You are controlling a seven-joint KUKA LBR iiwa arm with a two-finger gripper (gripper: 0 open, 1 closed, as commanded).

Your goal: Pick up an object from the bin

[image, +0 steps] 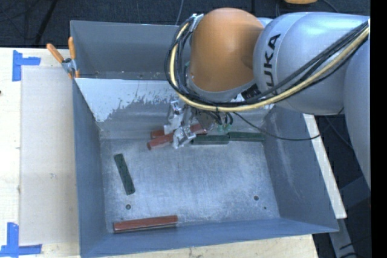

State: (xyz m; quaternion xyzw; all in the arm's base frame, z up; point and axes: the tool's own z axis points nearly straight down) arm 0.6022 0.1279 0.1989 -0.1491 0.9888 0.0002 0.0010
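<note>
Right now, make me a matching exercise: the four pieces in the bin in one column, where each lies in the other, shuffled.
Things:
1. long red bar
2. short green strip
3. small red block
4. long green bar

Places:
A. back right
B. along the front
C. back middle
D. left side, alone

Pairs: 1-B, 2-D, 3-C, 4-A

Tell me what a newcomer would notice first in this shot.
The orange-capped arm reaching in from the right dominates. Its claw is down at the back middle of the bin, right by a reddish-brown bar, with a dark green bar just to the right. Apart from these lie a short dark green strip at the left and a long reddish-brown strip along the near wall.
</note>
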